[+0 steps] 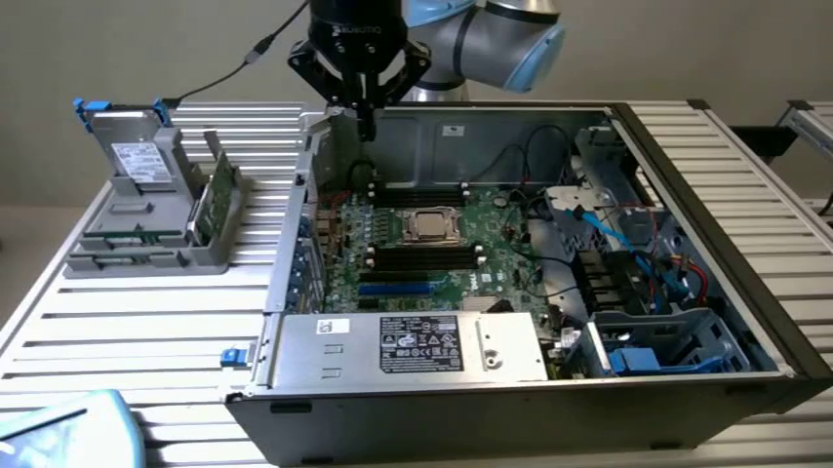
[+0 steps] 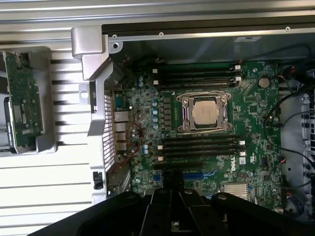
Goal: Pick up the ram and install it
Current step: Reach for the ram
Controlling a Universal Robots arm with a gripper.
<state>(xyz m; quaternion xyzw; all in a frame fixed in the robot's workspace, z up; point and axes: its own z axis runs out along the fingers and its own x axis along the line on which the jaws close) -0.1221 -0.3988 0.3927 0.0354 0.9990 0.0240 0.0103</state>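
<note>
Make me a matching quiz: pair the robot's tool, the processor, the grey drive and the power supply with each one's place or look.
1 tool
2 processor
3 grey drive
4 power supply

A middle of the green motherboard
B in the rack outside the case
C hanging shut above the open case
D silver box with a black label

Pairs: 1-C, 2-A, 3-B, 4-D

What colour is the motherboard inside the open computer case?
Green motherboard, with black memory slots on it; the wrist view shows it best.
</note>
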